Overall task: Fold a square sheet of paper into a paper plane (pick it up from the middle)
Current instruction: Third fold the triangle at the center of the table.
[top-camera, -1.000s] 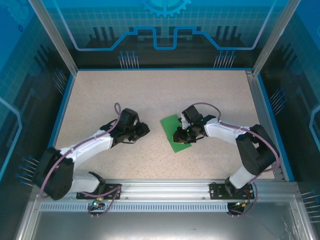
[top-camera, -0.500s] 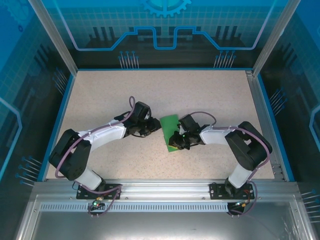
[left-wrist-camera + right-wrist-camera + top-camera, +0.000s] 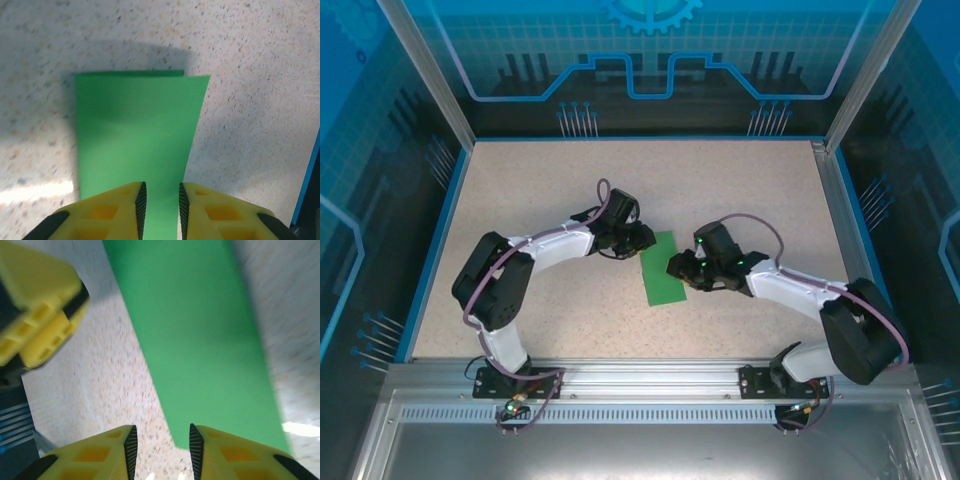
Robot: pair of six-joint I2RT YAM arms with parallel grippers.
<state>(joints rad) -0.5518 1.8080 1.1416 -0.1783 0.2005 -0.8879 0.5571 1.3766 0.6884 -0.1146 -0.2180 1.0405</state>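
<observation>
The square sheet of paper (image 3: 664,267) is lying flat near the middle of the speckled table (image 3: 540,180), doubled over into a narrow green rectangle that is slanting a little from far left to near right. In the left wrist view the paper (image 3: 135,135) is showing two layers at its far end, the lower one peeking out slightly past the upper. The left gripper (image 3: 642,240) is sitting at the sheet's far left corner; its yellow fingers (image 3: 120,210) are standing a narrow gap apart with green showing between them, clamping nothing. The right gripper (image 3: 676,268) is reaching in at the sheet's right long edge. Its fingers (image 3: 225,455) are parted wider over a corner of the paper (image 3: 200,340) and gripping nothing, with the left gripper (image 3: 35,315) facing it.
</observation>
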